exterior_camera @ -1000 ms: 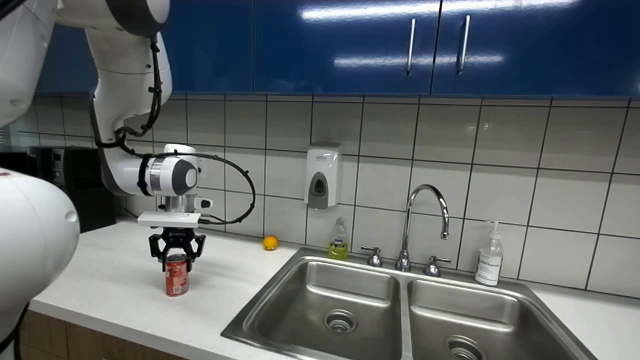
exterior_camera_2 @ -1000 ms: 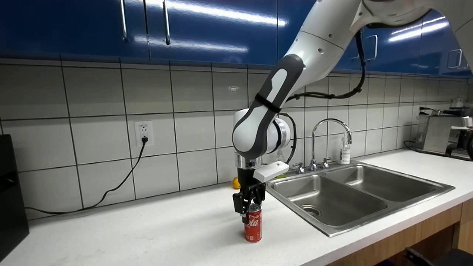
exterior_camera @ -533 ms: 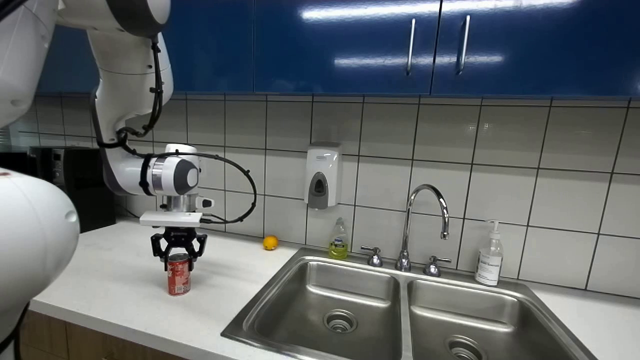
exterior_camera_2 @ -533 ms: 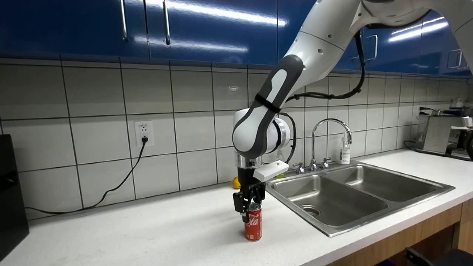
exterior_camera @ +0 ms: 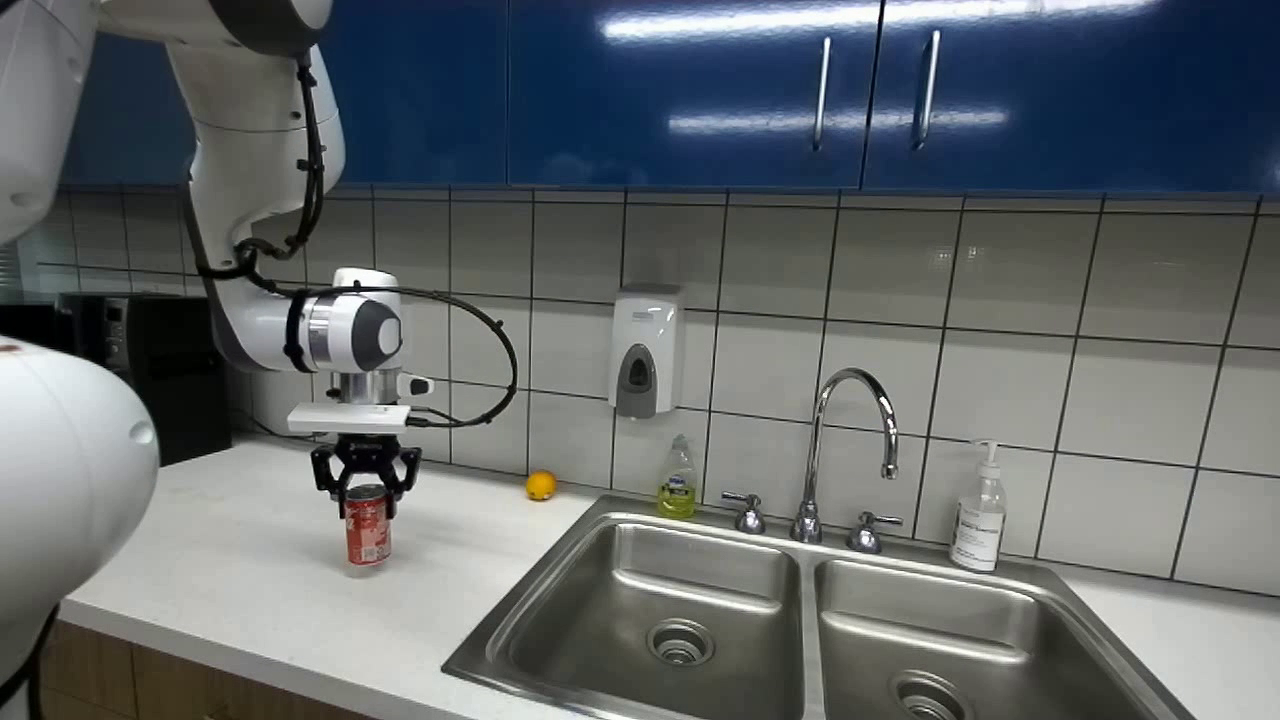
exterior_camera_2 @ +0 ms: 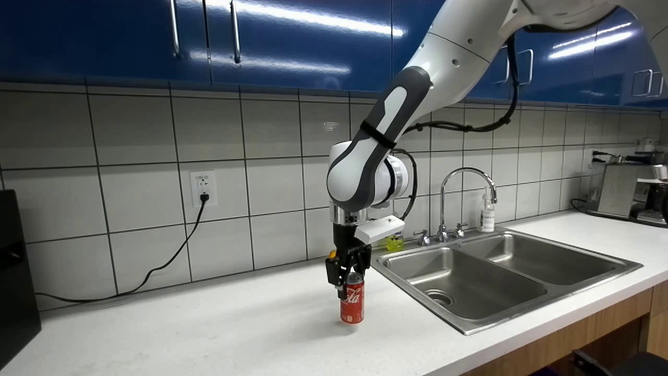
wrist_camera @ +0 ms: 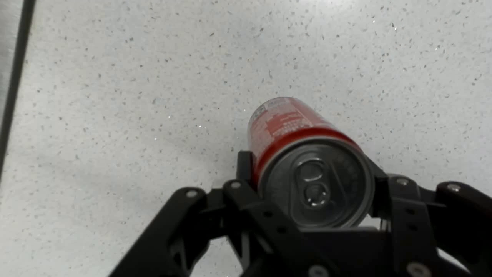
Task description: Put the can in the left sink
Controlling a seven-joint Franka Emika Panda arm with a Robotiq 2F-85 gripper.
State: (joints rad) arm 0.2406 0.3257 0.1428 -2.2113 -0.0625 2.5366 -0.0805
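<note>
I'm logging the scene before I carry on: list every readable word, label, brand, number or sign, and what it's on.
"la": white script on the can, in an exterior view; preceding letters unclear beside the gripper.
Can's smaller print: too blurred to read.
Gripper's mark: too small.
Pump bottle: label too small.
Yellow-green bottle: label too small.
Wall dispenser: marking too small.
Wall outlet: print too blurred.

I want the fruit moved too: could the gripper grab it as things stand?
Probably not: the gripper is clamped on the can, so it likely must release that before grasping the fruit.
</note>
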